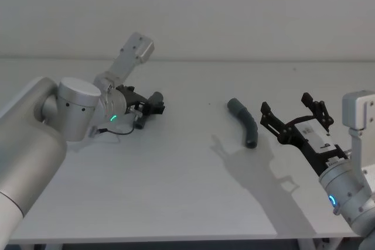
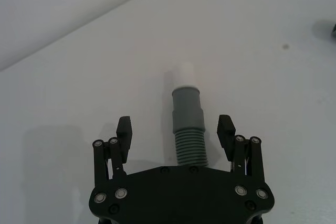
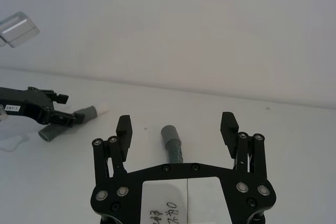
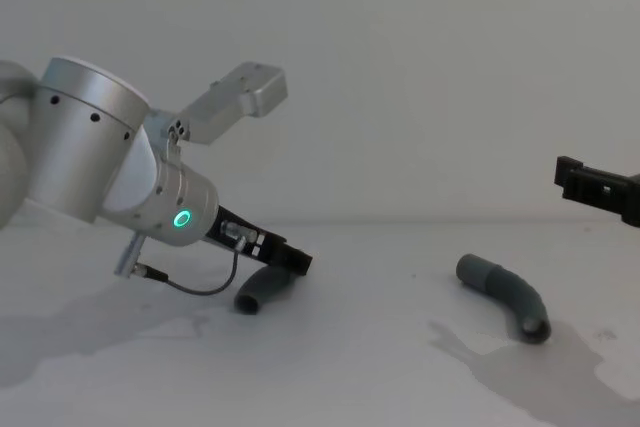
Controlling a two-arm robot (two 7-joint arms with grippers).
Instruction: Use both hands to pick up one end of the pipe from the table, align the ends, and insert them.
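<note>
Early stage: nothing is lifted or joined. The left gripper [image 2: 175, 127] straddles the short pipe piece [image 2: 186, 114] at nine o'clock on the table [image 1: 176, 191], fingers spread, not clamped. The right gripper [image 1: 287, 109] hovers, also spread, beside the curved piece [image 1: 246, 122] at three o'clock

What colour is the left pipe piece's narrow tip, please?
Whitish tip; best in left wrist view.

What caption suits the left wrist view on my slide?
The left gripper, fingers open, poised around a ribbed grey pipe piece with a whitish tip on the white table.

bright even light, soft shadows on table [image 1: 176, 203]
</note>
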